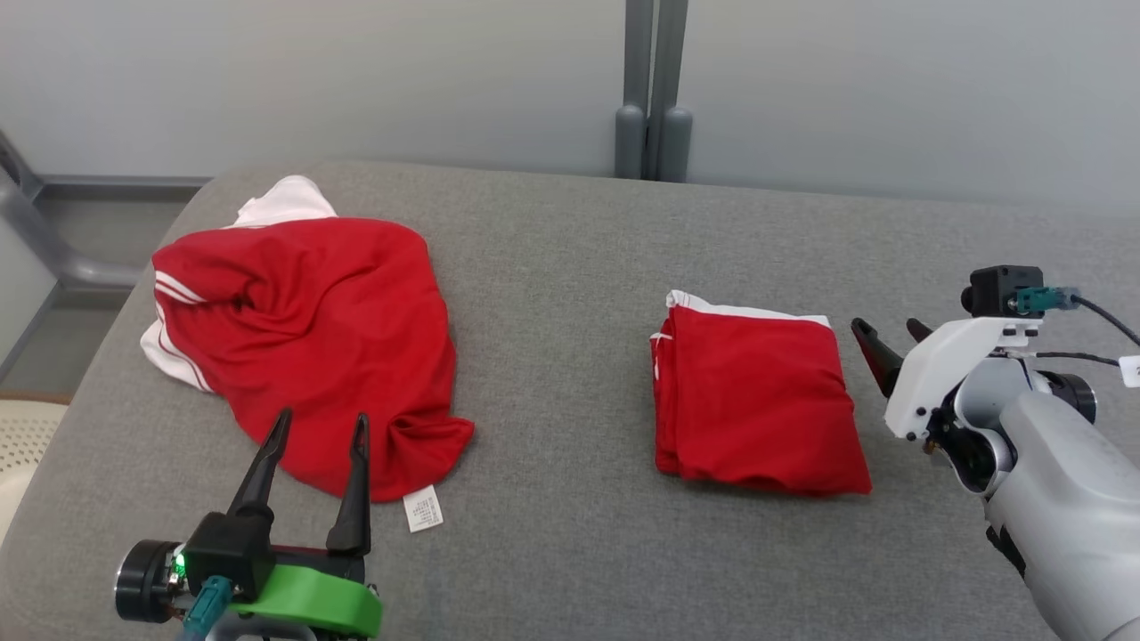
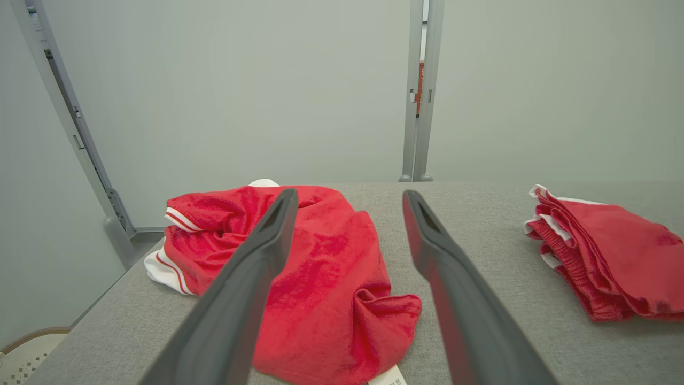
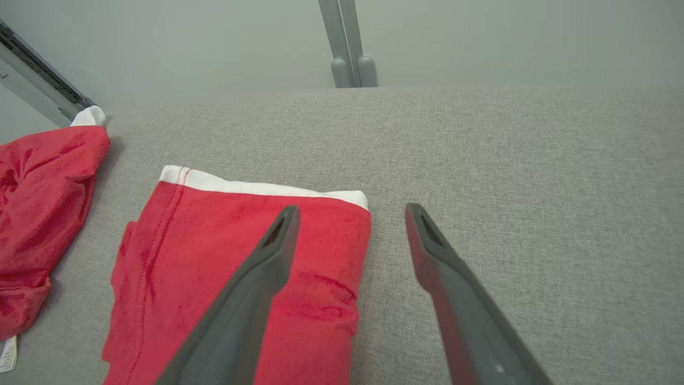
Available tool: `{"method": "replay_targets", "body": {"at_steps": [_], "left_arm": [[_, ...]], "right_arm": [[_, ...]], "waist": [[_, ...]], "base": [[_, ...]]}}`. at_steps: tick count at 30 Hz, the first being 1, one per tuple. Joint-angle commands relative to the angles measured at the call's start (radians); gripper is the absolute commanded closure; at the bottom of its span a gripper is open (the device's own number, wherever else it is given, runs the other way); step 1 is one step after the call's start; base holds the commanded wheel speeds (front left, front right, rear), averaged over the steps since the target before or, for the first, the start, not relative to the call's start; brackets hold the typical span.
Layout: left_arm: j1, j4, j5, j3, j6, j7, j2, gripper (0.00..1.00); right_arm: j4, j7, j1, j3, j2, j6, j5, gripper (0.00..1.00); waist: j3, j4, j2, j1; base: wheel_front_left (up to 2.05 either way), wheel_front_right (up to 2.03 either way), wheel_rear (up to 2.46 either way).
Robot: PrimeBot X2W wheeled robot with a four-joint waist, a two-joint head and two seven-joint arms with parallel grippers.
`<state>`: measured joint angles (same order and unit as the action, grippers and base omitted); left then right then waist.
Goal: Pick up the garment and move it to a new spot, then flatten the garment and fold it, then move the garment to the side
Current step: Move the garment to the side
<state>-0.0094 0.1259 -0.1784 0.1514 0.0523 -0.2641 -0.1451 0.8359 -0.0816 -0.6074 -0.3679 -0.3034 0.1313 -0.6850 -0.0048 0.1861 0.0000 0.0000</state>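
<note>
A crumpled red garment (image 1: pixel 312 338) with white trim lies in a heap on the left of the grey padded table (image 1: pixel 552 267); it also appears in the left wrist view (image 2: pixel 320 278) and at the left edge of the right wrist view (image 3: pixel 37 214). My left gripper (image 1: pixel 321 427) is open at the heap's near edge, fingers pointing over it, nothing between them (image 2: pixel 350 198). A second red garment (image 1: pixel 757 401) lies folded in a neat rectangle on the right (image 3: pixel 240 278) (image 2: pixel 604 251). My right gripper (image 1: pixel 891 331) stands open just right of the folded piece (image 3: pixel 350 214), holding nothing.
A white care label (image 1: pixel 423 509) sticks out from the heap's near edge. Grey wall panels and a vertical post (image 1: pixel 652 89) stand behind the table. A pale perforated basket (image 1: pixel 22 445) sits off the table's left edge. Bare table surface lies between the two garments.
</note>
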Motion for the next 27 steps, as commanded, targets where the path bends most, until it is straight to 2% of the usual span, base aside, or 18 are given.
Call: {"method": "replay_targets", "body": {"at_steps": [1,7,13,14,15,16,22,27], "left_arm": [[-0.026,-0.001,0.004,0.001,0.003,0.0,0.005,0.0],[-0.054,0.005,0.005,-0.002,0.011,0.0,0.016,0.0],[-0.063,0.018,0.009,-0.009,0.015,0.0,0.023,0.0],[-0.064,0.019,0.01,-0.01,0.017,0.0,0.023,0.0],[-0.064,0.02,0.012,-0.01,0.018,0.0,0.024,0.0],[-0.064,0.021,0.014,-0.011,0.018,0.0,0.024,0.0],[-0.055,0.018,0.024,-0.017,0.024,0.0,0.016,0.0],[-0.045,0.011,0.029,-0.012,0.032,0.0,0.012,0.0]], "right_arm": [[0.042,-0.031,-0.023,0.0,-0.008,-0.001,-0.009,0.0],[0.185,-0.189,-0.095,0.005,0.009,-0.001,-0.065,0.0],[0.265,-0.319,-0.1,-0.001,0.049,-0.001,-0.118,0.02],[0.264,-0.321,-0.099,-0.004,0.054,-0.001,-0.122,0.25],[0.261,-0.316,-0.1,-0.009,0.057,0.0,-0.126,0.92],[0.257,-0.312,-0.099,-0.011,0.057,-0.001,-0.127,1.0],[0.21,-0.222,-0.107,-0.034,0.041,-0.001,-0.136,1.0],[0.174,-0.157,-0.107,-0.067,0.02,-0.001,-0.139,1.0]], "waist": [[0.078,0.076,0.0,0.0],[0.122,0.114,0.0,0.0],[0.125,0.111,0.0,0.0],[0.123,0.108,0.0,0.0],[0.121,0.103,0.0,0.0],[0.12,0.099,0.0,0.0],[0.093,0.05,0.0,0.0],[0.055,-0.031,0.0,0.0]], "base": [[0.0,0.0,0.0],[0.0,0.0,0.0],[0.0,0.0,0.0],[0.0,0.0,0.0],[0.0,0.0,0.0],[0.0,0.0,0.0],[0.0,0.0,0.0],[0.0,0.0,0.0]]}}
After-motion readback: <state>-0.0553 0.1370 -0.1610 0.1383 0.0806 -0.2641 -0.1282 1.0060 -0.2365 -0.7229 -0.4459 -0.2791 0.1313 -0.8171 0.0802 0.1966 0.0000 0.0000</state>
